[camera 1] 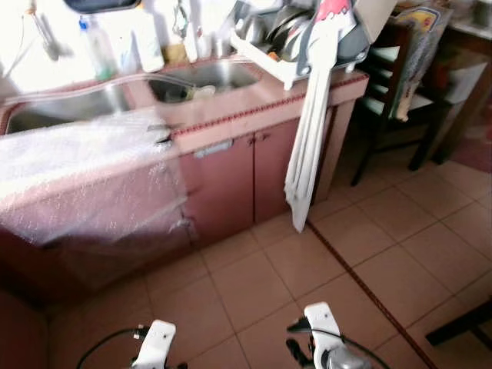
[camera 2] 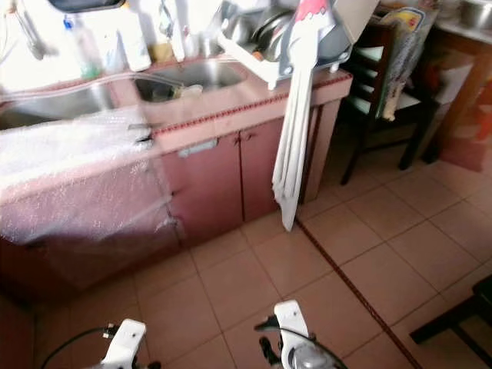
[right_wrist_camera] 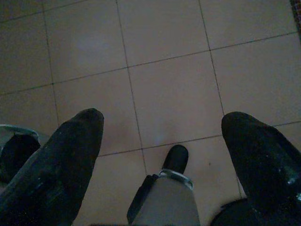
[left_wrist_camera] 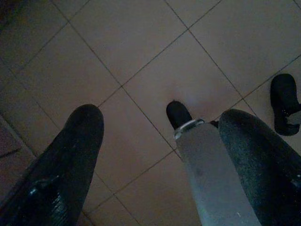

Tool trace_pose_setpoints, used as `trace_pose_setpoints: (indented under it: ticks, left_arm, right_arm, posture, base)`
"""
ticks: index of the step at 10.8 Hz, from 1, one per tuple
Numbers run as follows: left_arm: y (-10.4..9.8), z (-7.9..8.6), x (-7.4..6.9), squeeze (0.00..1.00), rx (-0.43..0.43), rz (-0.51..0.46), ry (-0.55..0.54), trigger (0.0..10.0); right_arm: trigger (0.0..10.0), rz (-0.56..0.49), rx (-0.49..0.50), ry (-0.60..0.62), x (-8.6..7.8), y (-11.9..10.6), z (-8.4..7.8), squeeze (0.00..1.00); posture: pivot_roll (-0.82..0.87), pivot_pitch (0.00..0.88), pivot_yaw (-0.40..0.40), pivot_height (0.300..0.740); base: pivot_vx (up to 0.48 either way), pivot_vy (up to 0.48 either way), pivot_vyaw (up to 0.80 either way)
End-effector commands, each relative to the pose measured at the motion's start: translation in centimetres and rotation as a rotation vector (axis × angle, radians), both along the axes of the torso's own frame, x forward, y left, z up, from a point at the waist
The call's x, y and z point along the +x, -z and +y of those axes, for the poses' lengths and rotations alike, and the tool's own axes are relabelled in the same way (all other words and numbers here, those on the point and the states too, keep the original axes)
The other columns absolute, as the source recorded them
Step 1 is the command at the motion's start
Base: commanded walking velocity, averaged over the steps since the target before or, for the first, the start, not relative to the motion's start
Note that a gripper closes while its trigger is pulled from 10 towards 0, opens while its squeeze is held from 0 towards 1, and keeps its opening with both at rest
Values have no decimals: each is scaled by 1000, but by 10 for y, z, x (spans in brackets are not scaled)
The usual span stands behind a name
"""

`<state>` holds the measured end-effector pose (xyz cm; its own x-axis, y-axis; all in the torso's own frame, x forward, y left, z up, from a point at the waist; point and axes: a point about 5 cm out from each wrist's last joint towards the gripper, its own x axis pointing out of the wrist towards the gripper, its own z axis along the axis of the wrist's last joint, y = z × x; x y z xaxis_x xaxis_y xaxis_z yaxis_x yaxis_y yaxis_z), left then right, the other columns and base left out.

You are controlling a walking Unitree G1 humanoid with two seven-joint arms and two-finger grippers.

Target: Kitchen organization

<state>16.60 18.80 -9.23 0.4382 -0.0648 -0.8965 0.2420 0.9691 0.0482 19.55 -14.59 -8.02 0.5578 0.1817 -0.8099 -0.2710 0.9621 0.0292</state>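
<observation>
A pink kitchen counter (camera 1: 231,115) with a steel double sink (camera 1: 207,77) stands ahead of me. A white dish rack (camera 1: 300,38) full of plates and pans sits on its right end. From the rack a long white cloth (camera 1: 307,146) hangs down to the floor. Bottles (camera 1: 96,46) line the back of the sink. Both arms hang low, their wrists (camera 1: 154,344) (camera 1: 323,327) at the bottom edge. My left gripper (left_wrist_camera: 160,117) and right gripper (right_wrist_camera: 163,117) are open over bare floor tiles, holding nothing.
A sheet of bubble wrap (camera 1: 84,177) drapes over the counter's left part and its cabinet front. A dark wooden chair (camera 1: 392,92) stands right of the counter, with a table (camera 1: 469,46) behind it. My own legs (left_wrist_camera: 211,179) appear in the wrist views. Tiled floor (camera 1: 369,254) lies open ahead.
</observation>
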Motion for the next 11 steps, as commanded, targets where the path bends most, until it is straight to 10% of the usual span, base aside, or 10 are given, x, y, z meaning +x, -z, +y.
trace_pose_setpoints:
  ticks: [1, 11]
  left_arm:
    - [0, 3, 0, 0, 13, 4, 15, 10000]
    - [1, 2, -2, 0, 27, 13, 50, 10000]
  right_arm:
    - [10000, 2, 3, -7, 1, 0, 1, 0]
    - [10000, 13, 9, 15, -2, 1, 0, 0]
  posture:
    - [-148, 0, 75, 740]
    - [-157, 0, 86, 740]
  base:
    - [274, 0, 0]
    - [298, 0, 0]
